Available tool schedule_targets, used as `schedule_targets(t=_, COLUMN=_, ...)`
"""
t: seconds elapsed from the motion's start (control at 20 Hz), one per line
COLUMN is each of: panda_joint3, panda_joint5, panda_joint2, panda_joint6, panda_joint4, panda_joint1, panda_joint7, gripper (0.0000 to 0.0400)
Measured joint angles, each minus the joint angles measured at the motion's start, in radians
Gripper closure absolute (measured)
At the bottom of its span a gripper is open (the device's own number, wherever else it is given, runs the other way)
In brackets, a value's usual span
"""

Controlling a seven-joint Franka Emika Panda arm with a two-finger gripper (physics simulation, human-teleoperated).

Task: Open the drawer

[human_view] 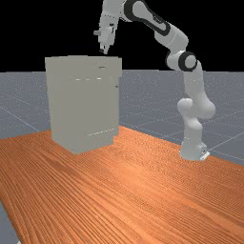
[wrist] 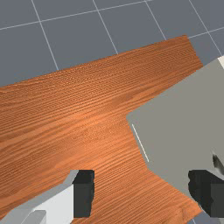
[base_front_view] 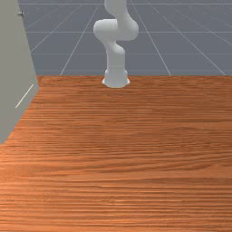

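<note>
Soft glare brightens the table (human_view: 133, 176); the cabinet (human_view: 83, 107) looks evenly lit, perhaps from above

We can pass above the cabinet (human_view: 83, 109) or over the table (human_view: 143, 190) beside it; cabinet blocks us lower down.

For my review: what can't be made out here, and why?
Cabinet, front view: cut off by the left and top edges.
Arm, front view: upper part cut off by the top edge.
Handle-like fitting, wrist view: cut off by the right edge.
Cabinet's interior, far view: hidden by its walls.
</note>
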Motion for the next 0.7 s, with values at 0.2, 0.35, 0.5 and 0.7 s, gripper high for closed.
schedule_targets(t=0.2, panda_joint3=-0.038, panda_joint5=-0.014, panda_joint2=0.08, panda_joint6=-0.021, panda_joint4=0.192, panda_joint1=-0.077, panda_joint7=-0.051, gripper=0.0011)
schedule_targets(t=0.35, panda_joint3=-0.048, panda_joint5=-0.08, panda_joint2=-0.041, panda_joint6=0.133, panda_joint4=-0.022, panda_joint1=-0.055, panda_joint7=-0.025, gripper=0.0002)
schedule_targets(t=0.5, panda_joint3=-0.054, panda_joint5=-0.085, panda_joint2=-0.047, panda_joint6=0.163, panda_joint4=-0.068, panda_joint1=-0.066, panda_joint7=-0.027, gripper=0.0001)
schedule_targets(t=0.7, panda_joint3=-0.057, panda_joint5=-0.045, panda_joint2=0.025, panda_joint6=0.1, panda_joint4=0.032, panda_joint1=-0.095, panda_joint7=-0.058, gripper=0.0)
